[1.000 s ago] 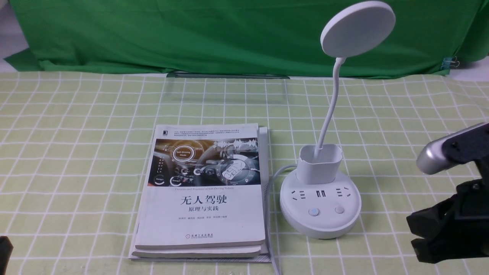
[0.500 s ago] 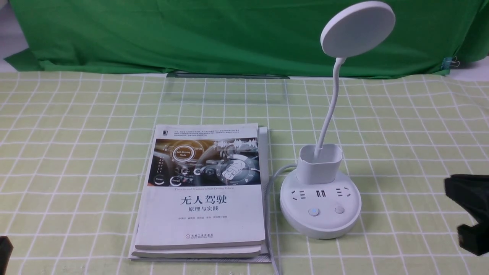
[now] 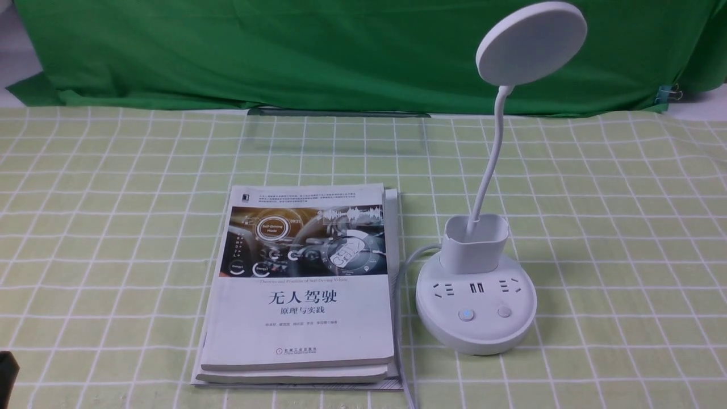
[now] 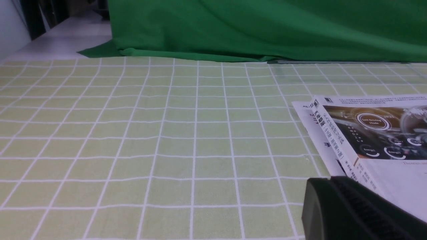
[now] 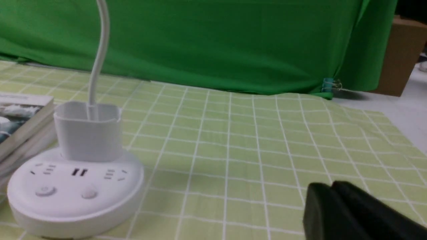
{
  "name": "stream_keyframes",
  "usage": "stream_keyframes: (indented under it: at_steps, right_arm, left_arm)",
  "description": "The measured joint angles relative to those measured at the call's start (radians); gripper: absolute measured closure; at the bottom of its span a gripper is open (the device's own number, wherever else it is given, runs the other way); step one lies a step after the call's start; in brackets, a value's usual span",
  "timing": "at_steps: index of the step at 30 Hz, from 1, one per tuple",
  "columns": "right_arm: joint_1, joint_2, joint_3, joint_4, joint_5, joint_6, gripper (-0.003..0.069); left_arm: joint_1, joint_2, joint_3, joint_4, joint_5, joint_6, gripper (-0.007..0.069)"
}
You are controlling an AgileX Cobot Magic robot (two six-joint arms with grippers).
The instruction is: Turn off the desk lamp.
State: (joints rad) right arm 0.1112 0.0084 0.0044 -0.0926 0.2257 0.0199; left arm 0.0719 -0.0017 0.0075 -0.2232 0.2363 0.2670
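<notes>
The white desk lamp (image 3: 476, 318) stands right of centre on the checked tablecloth. Its disc head (image 3: 531, 42) sits high on a thin neck that rises from the cup-shaped holder (image 3: 475, 244). The round base carries sockets and two buttons: the left one (image 3: 466, 314) has a bluish centre, the right one (image 3: 504, 311) is plain. The lamp also shows in the right wrist view (image 5: 75, 193). My right gripper (image 5: 332, 186) is shut and empty, to the lamp's right, out of the front view. My left gripper (image 4: 330, 181) is shut and empty, low at the near left (image 3: 7, 372).
A stack of books (image 3: 301, 284) lies just left of the lamp, with the lamp's grey cable (image 3: 404, 295) running between them. The books also show in the left wrist view (image 4: 373, 133). A green cloth (image 3: 284, 51) hangs at the back. A cardboard box (image 5: 402, 55) stands beyond the table's far right.
My right arm has pulled back to the right and left the front view. The lamp, the books and my left gripper have not moved.
</notes>
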Motion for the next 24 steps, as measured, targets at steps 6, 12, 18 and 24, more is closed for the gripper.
stream_keyframes:
  at_steps: [6,12,18,24]
  right_arm:
    - [0.0,-0.005,0.005,0.0,0.017,-0.003,0.0622]
    - [0.0,-0.005,0.005,0.0,0.017,-0.009,0.0635]
    - [0.0,-0.005,0.005,0.0,0.017,-0.006,0.0632]
    - [0.0,-0.005,0.006,0.0,0.018,-0.005,0.0629]
  left_arm:
    - [0.0,0.0,0.0,0.0,0.0,0.0,0.0623]
    - [0.0,0.0,0.0,0.0,0.0,0.0,0.0623]
    - [0.0,0.0,0.0,0.0,0.0,0.0,0.0623]
    - [0.0,0.0,0.0,0.0,0.0,0.0,0.0623]
